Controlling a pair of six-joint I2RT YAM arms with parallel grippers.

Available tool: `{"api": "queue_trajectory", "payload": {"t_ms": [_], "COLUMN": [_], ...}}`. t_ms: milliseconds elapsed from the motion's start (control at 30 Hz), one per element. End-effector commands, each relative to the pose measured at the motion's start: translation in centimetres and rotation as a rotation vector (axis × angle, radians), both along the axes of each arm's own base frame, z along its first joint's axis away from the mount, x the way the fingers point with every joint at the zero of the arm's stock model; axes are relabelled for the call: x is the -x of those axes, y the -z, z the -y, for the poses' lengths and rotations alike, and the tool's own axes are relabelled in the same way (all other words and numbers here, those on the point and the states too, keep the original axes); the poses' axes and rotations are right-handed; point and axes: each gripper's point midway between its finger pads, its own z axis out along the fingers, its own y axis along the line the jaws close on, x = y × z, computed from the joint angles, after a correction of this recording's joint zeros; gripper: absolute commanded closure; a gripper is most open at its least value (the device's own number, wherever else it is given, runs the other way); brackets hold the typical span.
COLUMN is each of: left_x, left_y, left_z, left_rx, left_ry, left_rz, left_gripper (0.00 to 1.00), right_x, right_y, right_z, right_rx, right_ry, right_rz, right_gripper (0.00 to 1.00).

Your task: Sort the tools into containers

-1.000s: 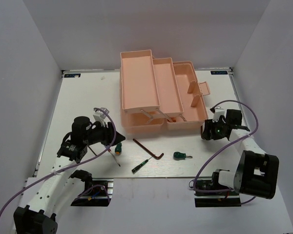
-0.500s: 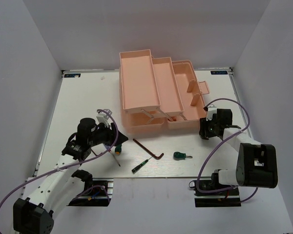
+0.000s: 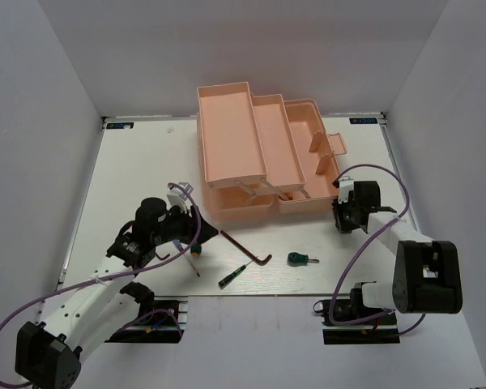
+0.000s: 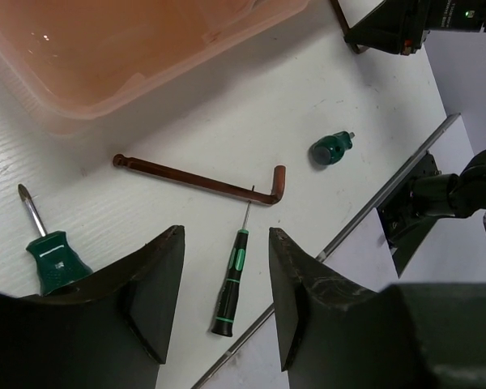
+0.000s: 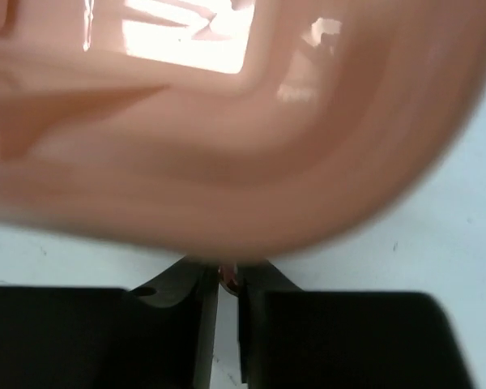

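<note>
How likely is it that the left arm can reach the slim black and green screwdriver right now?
Probably yes: the left end effector hangs open near the slim screwdriver, and nothing lies on its handle or blocks the way down.

A: Item one, left gripper (image 4: 224, 243)?
B: Jaws well apart, wrist angled down.
A: Item two, right gripper (image 5: 227, 279)?
B: Low, reaching forward. Fingers near together; blurred, full closure unclear.
</note>
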Motion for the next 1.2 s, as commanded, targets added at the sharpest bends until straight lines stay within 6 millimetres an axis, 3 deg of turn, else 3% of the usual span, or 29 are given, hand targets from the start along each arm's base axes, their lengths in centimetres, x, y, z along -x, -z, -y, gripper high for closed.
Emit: {"api": "queue_trajectory", "payload": {"t_ms": [0, 167, 200, 267, 333, 467, 733, 867, 1033, 1167], "left_x": [-0.4, 0.2, 0.1, 0.4, 0.6, 0.9, 1.7, 2.0, 2.4, 2.9], "left_y": [-1.0, -0.8, -0.9, -0.4, 0.5, 1.0, 3.6, 5.4, 5.5, 5.4], "left_z": [0.6, 2.2, 2.4, 3.1, 3.8, 5.2, 7.1, 7.6, 9.1, 9.4], "left_rx": [0.015, 0.009, 0.004, -0.013, -0.043, -0.064, -0.114, -0.150, -0.142, -0.157], "left_ry": [-0.001, 0.050, 0.049, 0.073, 0.087, 0.105, 0.092, 0.077, 0.084, 0.090], "left_rz": [0.027, 0.008, 0.010, -0.009, -0.031, -0.048, -0.113, -0.144, -0.141, -0.128], "left_gripper": [0.44, 0.47, 0.47, 0.47, 0.47, 0.47, 0.47, 0.47, 0.47, 0.45], "right_x": [3.2, 4.6, 3.9, 5.5, 5.7, 6.1, 5.1, 4.9, 4.3, 3.6], "right_y": [0.2, -2.7, -4.0, -4.5, -5.6, -5.6, -4.5, -4.3, -2.7, -0.6], "right_z": [-0.1, -1.1, -1.5, -1.7, -1.9, -1.2, 3.3, 3.1, 2.1, 2.5], "right_rx": [0.013, -0.044, -0.063, -0.074, -0.078, -0.045, 0.150, 0.125, 0.079, 0.100], "right_ry": [-0.033, -0.059, -0.079, -0.108, -0.124, -0.109, 0.045, 0.047, 0.020, 0.026], "right_rz": [-0.093, -0.121, -0.098, -0.156, -0.164, -0.185, -0.123, -0.122, -0.154, -0.193], "right_gripper": [0.89, 1.00, 1.00, 1.00, 1.00, 1.00, 1.00, 1.00, 1.00, 1.00]}}
